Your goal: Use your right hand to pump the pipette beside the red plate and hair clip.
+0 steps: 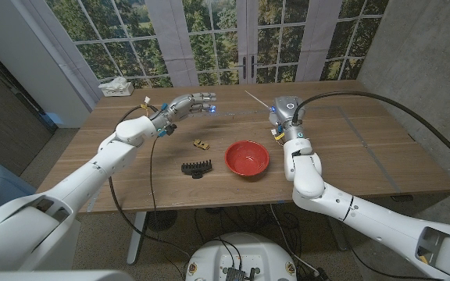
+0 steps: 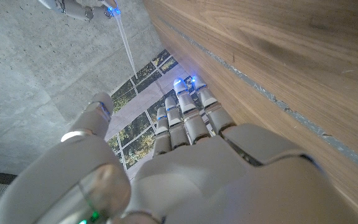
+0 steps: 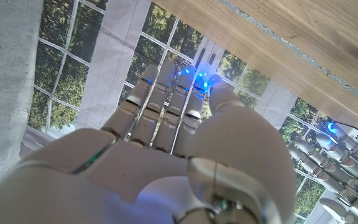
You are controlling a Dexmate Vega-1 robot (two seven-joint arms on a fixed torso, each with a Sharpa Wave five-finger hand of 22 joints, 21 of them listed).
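My right hand [image 1: 284,112] is raised above the table behind the red plate [image 1: 247,158] and pinches a thin clear pipette [image 1: 258,99], whose tip slants up and towards the far left. In the left wrist view the pipette [image 2: 127,45] hangs from the right hand [image 2: 79,7]. In the right wrist view the right hand [image 3: 179,118] has its thumb pressed against its closed fingers. The black hair clip [image 1: 197,166] lies to the left of the plate. My left hand [image 1: 187,104] hovers over the table's far left part with straight fingers, holding nothing.
A small tan object [image 1: 201,144] lies between the hair clip and the left hand. A white crumpled thing [image 1: 116,86] sits at the table's far left corner. Windows stand behind the table [image 1: 366,148], a concrete wall to the right.
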